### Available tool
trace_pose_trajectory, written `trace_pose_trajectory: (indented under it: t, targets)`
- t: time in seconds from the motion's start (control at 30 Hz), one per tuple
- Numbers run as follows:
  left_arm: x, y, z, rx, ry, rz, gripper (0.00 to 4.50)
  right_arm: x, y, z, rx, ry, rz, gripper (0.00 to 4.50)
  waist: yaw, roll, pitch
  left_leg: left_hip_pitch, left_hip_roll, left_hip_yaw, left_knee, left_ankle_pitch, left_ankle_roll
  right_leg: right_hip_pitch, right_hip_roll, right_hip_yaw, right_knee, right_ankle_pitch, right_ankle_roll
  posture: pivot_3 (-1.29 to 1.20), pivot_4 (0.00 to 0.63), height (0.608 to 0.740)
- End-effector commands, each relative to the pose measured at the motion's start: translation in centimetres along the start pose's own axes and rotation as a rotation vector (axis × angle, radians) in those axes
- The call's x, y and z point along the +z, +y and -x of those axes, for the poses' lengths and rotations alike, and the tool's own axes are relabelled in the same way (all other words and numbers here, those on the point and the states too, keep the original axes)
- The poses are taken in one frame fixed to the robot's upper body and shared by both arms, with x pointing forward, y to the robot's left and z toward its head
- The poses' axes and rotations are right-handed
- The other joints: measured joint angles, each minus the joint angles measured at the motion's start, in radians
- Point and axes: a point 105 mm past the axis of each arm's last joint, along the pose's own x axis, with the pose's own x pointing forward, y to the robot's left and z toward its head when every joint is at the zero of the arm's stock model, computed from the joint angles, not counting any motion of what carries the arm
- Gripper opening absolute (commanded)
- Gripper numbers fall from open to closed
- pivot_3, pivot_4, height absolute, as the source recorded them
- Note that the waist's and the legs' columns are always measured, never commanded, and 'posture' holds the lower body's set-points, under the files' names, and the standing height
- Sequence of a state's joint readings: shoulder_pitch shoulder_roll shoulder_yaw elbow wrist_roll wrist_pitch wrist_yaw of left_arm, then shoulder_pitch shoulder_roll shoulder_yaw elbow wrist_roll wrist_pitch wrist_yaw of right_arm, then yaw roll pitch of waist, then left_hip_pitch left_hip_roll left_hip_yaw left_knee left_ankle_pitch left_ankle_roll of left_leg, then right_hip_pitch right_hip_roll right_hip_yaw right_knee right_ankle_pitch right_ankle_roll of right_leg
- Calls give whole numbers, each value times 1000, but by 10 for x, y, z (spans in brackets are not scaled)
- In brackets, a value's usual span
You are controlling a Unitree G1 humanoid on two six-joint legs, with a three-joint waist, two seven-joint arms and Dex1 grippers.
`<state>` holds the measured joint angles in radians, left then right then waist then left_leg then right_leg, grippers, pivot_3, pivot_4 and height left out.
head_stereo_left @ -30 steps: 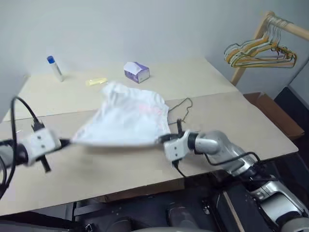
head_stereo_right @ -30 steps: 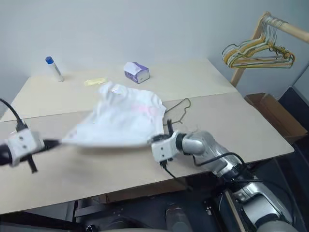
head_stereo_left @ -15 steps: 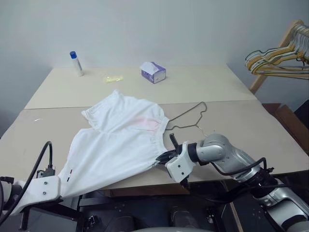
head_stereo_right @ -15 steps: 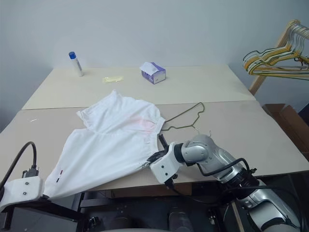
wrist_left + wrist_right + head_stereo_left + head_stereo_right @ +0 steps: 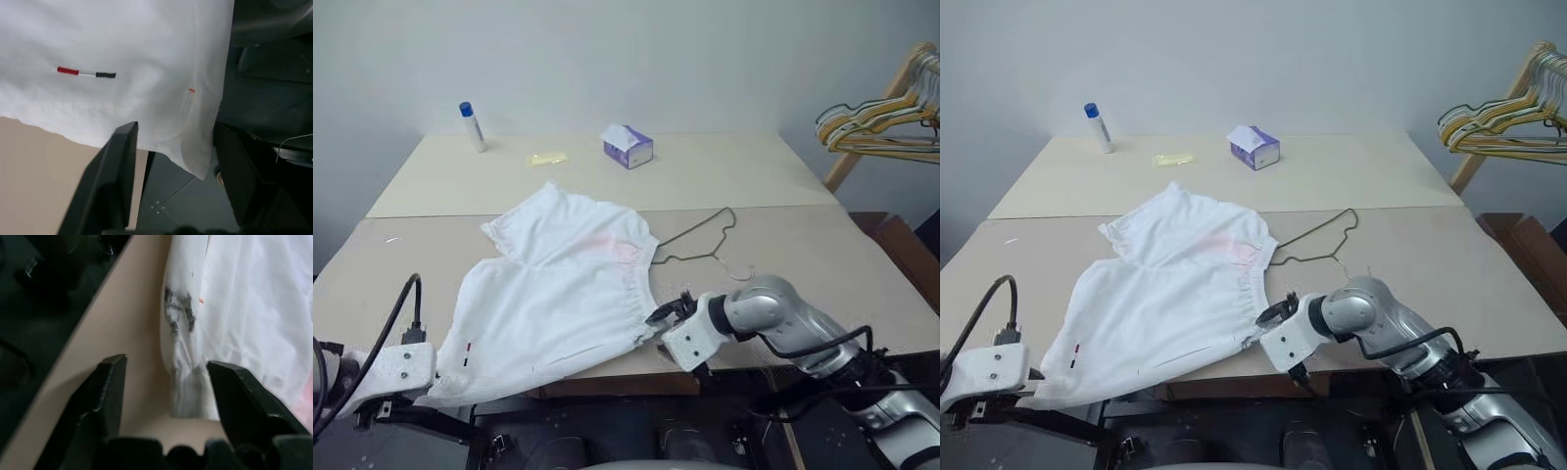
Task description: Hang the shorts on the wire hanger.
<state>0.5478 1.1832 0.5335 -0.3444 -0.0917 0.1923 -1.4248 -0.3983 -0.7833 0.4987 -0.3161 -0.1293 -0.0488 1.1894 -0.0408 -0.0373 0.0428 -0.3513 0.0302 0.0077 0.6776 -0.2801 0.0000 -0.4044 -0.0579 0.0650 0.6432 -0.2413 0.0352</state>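
Head view: the shorts [image 5: 558, 294], soft white cloth with a gathered waistband, lie flat mid-table, one corner drooping over the near edge at 7 o'clock. The wire hanger [image 5: 700, 238], thin olive wire, lies at their 3 o'clock, partly tucked under the cloth.

Left wrist: the left gripper [image 5: 173, 161] gapes wide, empty, around the hem corner.

Right wrist: the right gripper [image 5: 166, 391] gapes wide too, the smudged waistband between the fingers, unclamped.

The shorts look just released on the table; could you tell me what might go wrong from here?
1. One leg of the shorts hangs over the table's front edge by the open left pincer, so the cloth might slide off.
2. The wire hanger has one end under the waistband; regrasping with the open right pincer may drag it.
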Motion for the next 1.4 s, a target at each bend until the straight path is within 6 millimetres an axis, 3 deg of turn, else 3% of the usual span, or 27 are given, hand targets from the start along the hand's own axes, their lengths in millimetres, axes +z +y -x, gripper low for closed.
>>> trace_pose_trajectory:
  t: [0.03,0.1,0.23,0.37,0.4,0.5,0.6,0.77,1.07,1.4]
  targets:
    - [16,24,28,117,-84,-25,3950,10,-18,33,-82,-45,-83,4257,0,0,0,1,0,0,0,0,0,0,0,0,0,0,0,-14,0,740]
    - [27,38,41,184,-159,-50,4480,5,-31,49,-169,-65,-165,4500,-1,0,0,2,1,0,0,0,0,1,1,0,0,0,0,-15,0,740]
    - [56,62,46,312,-326,-125,4480,-24,-74,71,-458,-37,-403,4500,-6,0,-1,4,2,0,0,0,0,3,2,0,1,-1,1,-25,0,740]
    - [80,76,33,372,-417,-172,4480,-67,-105,70,-679,62,-644,4500,-13,2,-1,4,2,2,-1,0,0,1,3,2,2,2,-3,-36,0,740]
    - [88,77,27,367,-438,-186,4480,-87,-112,67,-753,113,-748,4500,-14,1,-1,1,2,2,0,0,0,-1,3,2,2,2,-3,-36,0,740]
    - [104,77,13,352,-483,-229,4480,-128,-119,60,-893,249,-926,4500,-27,1,-2,-3,1,1,0,0,0,-4,3,2,3,3,-4,-33,0,740]
    - [112,78,7,338,-495,-243,4480,-147,-120,58,-953,264,-1072,4500,-30,2,-1,-4,1,1,0,0,0,-5,2,2,3,4,-3,-28,0,740]
    - [114,81,-2,338,-480,-262,4480,-178,-105,57,-1002,335,-1219,4500,-35,2,-1,-8,0,1,-1,0,0,-10,2,3,3,5,-2,-24,0,740]
    - [112,82,-9,329,-463,-274,4480,-198,-71,55,-963,493,-1233,4500,-79,3,-2,-13,0,0,0,0,0,-16,2,4,4,5,-2,-44,0,740]
    - [110,83,-22,325,-433,-288,4480,-232,-15,108,-1059,702,-1270,4500,-78,4,-4,-13,-1,-2,2,0,0,-12,1,3,2,6,0,-69,0,740]
